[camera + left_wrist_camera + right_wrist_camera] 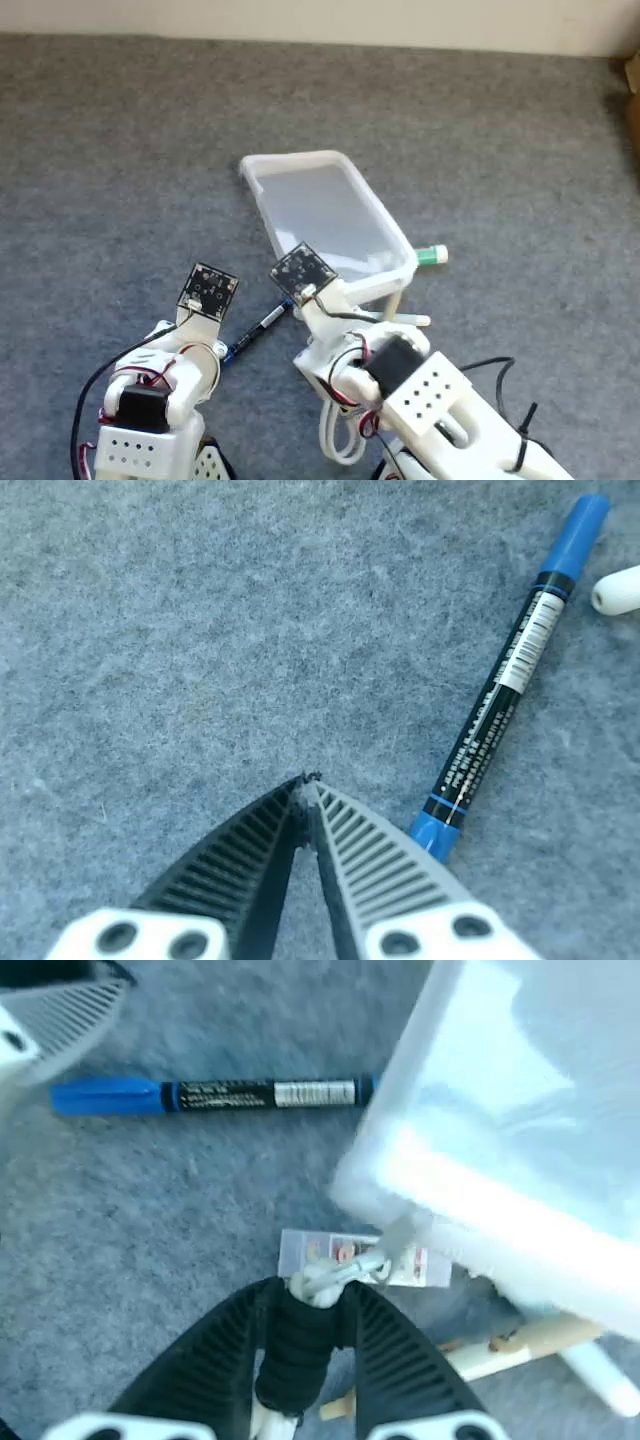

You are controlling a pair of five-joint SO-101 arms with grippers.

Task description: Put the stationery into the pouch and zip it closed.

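Right gripper (312, 1298): pinching the zip pull (340, 1272), likely holding the pouch (500, 1110) steady
Left gripper (308, 782): resting shut and empty by the blue marker (505, 695), likely grabbing it next

The black-fingered right gripper (312, 1298) is closed around what looks like a silvery metal zip pull (335, 1275) at the corner of the translucent white plastic pouch (500, 1110). A blue-capped black marker pen (210, 1094) lies on the grey carpet (150, 1220), its far end near the pouch. A pale wooden stick (520, 1345) lies at the pouch's edge.
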